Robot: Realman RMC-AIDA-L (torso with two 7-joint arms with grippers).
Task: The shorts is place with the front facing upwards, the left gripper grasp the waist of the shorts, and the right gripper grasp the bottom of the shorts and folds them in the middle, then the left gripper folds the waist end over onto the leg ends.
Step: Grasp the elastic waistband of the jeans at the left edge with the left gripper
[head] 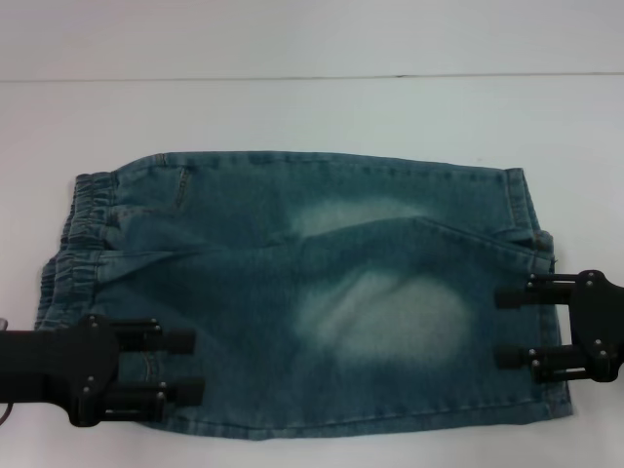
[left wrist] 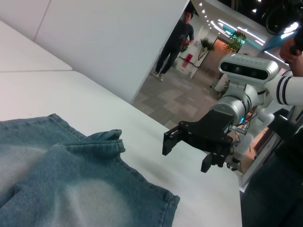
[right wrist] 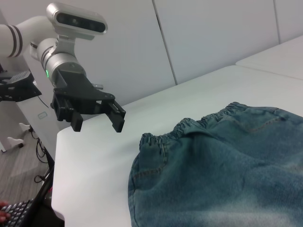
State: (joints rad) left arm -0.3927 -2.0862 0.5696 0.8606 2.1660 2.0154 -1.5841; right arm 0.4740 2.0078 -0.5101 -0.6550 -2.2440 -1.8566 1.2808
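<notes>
The faded denim shorts (head: 322, 253) lie flat on the white table, lengthwise across the head view. The ruffled waist of the shorts (head: 73, 234) points left, and the bottom of the shorts (head: 534, 244), with its flat leg hems, points right. My left gripper (head: 190, 366) is open over the near left corner by the waist, holding nothing. My right gripper (head: 502, 328) is open over the near right corner by the leg ends, also holding nothing. The right wrist view shows the left gripper (right wrist: 98, 126) raised off the table beyond the waist (right wrist: 189, 127). The left wrist view shows the right gripper (left wrist: 186, 156) raised beyond the hem (left wrist: 142, 184).
The white table (head: 312, 107) extends behind the shorts, with a seam line along the back. Its edge (right wrist: 59, 156) drops to the floor close to the waist end. A person (left wrist: 177, 42) stands far off in the hall beyond the table.
</notes>
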